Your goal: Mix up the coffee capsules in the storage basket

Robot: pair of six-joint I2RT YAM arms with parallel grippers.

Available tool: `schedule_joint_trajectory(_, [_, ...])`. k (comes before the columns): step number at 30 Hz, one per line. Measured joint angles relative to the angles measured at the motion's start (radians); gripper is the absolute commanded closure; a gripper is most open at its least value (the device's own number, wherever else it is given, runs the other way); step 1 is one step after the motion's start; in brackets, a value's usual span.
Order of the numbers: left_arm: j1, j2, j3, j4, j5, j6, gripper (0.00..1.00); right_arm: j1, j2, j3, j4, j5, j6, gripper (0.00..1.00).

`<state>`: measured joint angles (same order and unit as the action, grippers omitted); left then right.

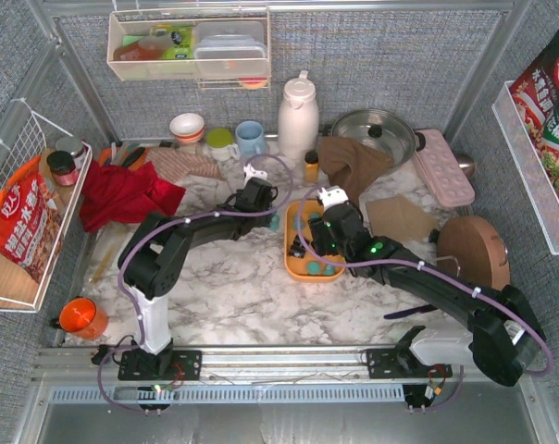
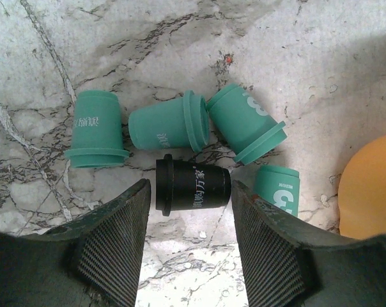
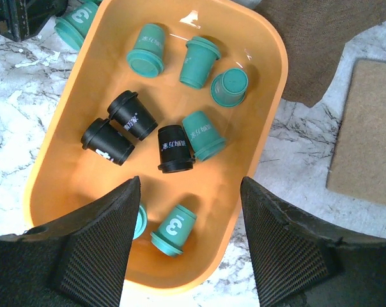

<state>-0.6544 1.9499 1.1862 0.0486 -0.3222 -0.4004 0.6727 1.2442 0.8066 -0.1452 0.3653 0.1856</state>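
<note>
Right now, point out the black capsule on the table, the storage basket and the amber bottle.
black capsule [image 2: 193, 187], left wrist view, its printed side.
storage basket [image 3: 78, 109], right wrist view, bare left inner wall.
amber bottle [image 1: 311, 168], top view, its body.

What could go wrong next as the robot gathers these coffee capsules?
1. The black capsule lies on its side between the fingers of the left gripper; tapered, it may slip out when squeezed.
2. A teal capsule sits beside one finger and could be knocked away.
3. The right gripper hovers open over the storage basket close by, so the grippers might collide.
</note>
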Motion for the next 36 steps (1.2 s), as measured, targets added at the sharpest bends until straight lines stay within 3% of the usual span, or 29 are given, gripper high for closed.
schedule_joint_trajectory(14, [0.0, 0.004, -0.021, 0.019, 0.0, 0.003, 0.46, 0.0, -0.002, -0.001, 0.0, -0.006, 0.0, 0.32])
schedule_joint_trajectory(22, [0.0, -0.13, -0.17, 0.127, 0.013, 0.026, 0.48, 0.0, -0.025, 0.01, -0.013, -0.029, 0.003, 0.32])
schedule_joint_trajectory(30, [-0.033, -0.354, -0.454, 0.401, 0.085, 0.113, 0.46, 0.0, -0.04, 0.056, -0.054, -0.12, 0.013, 0.33])
schedule_joint_trajectory(36, [-0.073, -0.489, -0.746, 0.759, 0.244, 0.2, 0.47, 0.012, -0.04, 0.086, -0.063, -0.219, 0.04, 0.38])
